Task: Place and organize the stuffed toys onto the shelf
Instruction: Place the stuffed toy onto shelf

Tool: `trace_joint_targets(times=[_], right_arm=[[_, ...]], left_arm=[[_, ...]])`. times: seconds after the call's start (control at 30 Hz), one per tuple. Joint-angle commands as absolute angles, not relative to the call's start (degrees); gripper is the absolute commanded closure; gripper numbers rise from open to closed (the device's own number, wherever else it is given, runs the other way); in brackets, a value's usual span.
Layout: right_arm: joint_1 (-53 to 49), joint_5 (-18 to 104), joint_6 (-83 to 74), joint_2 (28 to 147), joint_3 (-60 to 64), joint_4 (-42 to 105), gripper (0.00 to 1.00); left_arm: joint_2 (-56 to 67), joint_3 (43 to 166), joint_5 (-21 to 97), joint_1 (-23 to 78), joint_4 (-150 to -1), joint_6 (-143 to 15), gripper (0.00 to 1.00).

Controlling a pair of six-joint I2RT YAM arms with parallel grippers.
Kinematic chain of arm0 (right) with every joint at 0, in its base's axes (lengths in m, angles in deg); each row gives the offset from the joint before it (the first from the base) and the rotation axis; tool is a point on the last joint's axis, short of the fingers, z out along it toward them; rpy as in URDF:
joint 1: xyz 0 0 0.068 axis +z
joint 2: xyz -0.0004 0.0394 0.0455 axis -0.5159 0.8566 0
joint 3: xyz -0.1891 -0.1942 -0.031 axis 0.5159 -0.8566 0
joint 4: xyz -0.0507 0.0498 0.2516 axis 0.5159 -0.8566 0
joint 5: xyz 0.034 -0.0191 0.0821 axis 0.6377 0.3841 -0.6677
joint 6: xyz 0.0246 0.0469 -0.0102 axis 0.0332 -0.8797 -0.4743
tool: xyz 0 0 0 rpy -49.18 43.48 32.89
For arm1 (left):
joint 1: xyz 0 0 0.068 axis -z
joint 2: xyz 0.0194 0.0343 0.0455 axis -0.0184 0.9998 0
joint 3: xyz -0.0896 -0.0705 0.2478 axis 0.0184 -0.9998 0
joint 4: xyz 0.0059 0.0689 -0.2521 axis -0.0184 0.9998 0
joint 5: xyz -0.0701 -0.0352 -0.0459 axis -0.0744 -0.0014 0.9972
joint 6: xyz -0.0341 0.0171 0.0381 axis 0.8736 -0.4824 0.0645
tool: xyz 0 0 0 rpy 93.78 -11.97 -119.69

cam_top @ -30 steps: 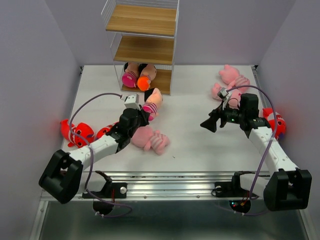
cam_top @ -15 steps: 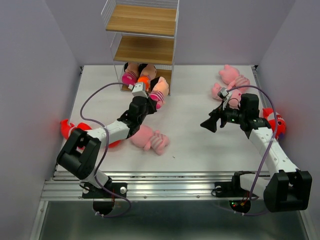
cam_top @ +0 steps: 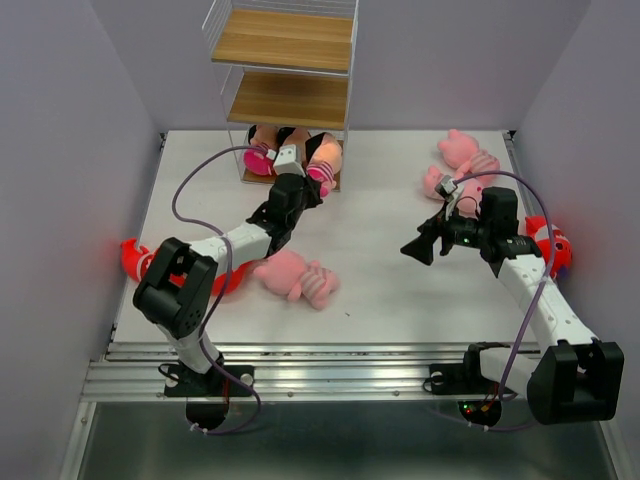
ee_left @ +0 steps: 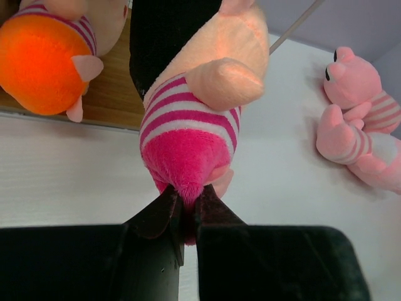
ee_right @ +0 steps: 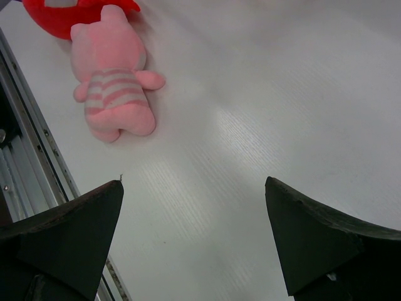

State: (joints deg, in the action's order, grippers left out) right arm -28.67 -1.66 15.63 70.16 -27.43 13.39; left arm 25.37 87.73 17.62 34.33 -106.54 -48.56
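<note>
My left gripper point(ee_left: 188, 194) is shut on the bright pink bottom of a dark-haired doll point(ee_left: 200, 94) in a pink striped outfit. It holds the doll point(cam_top: 325, 158) at the front right of the lowest board of the shelf point(cam_top: 285, 40). An orange doll point(ee_left: 44, 63) lies on that board point(ee_left: 113, 103), with a pink doll point(cam_top: 258, 156) beside it. My right gripper point(cam_top: 418, 247) hangs open over bare table, nothing between its fingers point(ee_right: 81, 232). A pink striped animal point(cam_top: 298, 278) lies mid-table.
Two more pink animals point(cam_top: 462, 165) lie at the back right. One red shark point(cam_top: 135, 258) lies by the left wall and another point(cam_top: 545, 245) behind my right arm. The two upper shelf boards point(cam_top: 290, 98) are bare. A metal rail point(cam_top: 330, 360) runs along the near edge.
My left arm has stretched forward and carried the doll from mid-table up to the shelf's lowest tier. The right arm has not moved.
</note>
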Motion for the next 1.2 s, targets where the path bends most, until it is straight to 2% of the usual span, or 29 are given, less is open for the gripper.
trace_joint_targets(times=[0.0,0.43,1.17], right_arm=[[-28.51,-2.67,16.15,69.59,-27.48,15.92,0.00],[-28.51,-2.93,16.32,69.94,-27.57,15.91,0.00],[-28.51,-3.11,16.76,70.29,-27.75,16.00,0.00]], left_arm=[[25.68,92.40,15.48,33.75,-108.58,-50.91,1.00],[31.83,99.60,17.59,32.69,-108.92,-55.48,1.00],[39.65,102.95,16.89,32.52,-117.45,-60.14,1.00]])
